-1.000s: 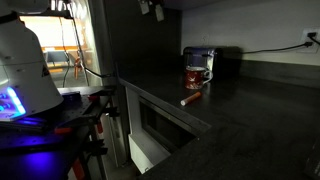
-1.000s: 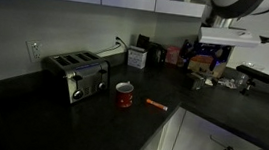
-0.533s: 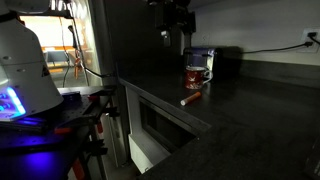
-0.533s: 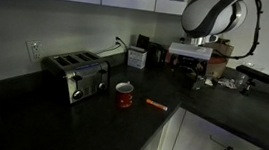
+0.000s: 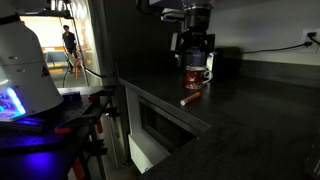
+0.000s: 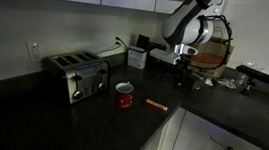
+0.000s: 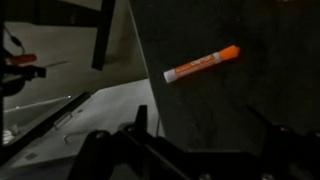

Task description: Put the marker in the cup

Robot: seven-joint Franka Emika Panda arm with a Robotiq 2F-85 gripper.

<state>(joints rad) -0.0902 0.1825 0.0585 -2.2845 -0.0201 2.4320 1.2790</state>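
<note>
The marker (image 7: 202, 64) lies untouched on the surface (image 6: 69, 123), near the cup (image 6: 123, 94). My tool (image 5: 192, 50) hangs above, released and empty. I judge nothing done yet: grasp, lift and drop-in are all left.

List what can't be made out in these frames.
- Gripper jaws: open, but details unclear. It is a dark silhouette in both exterior views. In the wrist view the fingers are dim and cut by the bottom edge.
- Cup inside: too small and dark in both exterior views, and outside the wrist view.
- Marker print: blurred in the wrist view, too small elsewhere.
</note>
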